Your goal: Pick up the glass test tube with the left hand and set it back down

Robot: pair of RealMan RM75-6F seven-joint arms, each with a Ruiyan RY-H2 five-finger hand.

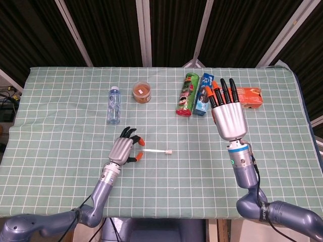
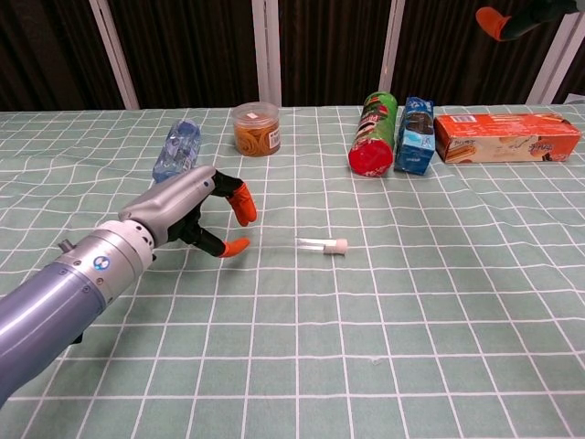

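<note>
On the green checked tablecloth (image 1: 60, 121) lie one clear glass test tube with a white stopper (image 1: 159, 150), one clear plastic water bottle (image 1: 114, 105), one round tub with brown contents (image 1: 142, 92), one green snack canister (image 1: 187, 95), one blue carton (image 1: 202, 95) and one orange box (image 1: 249, 96).
</note>
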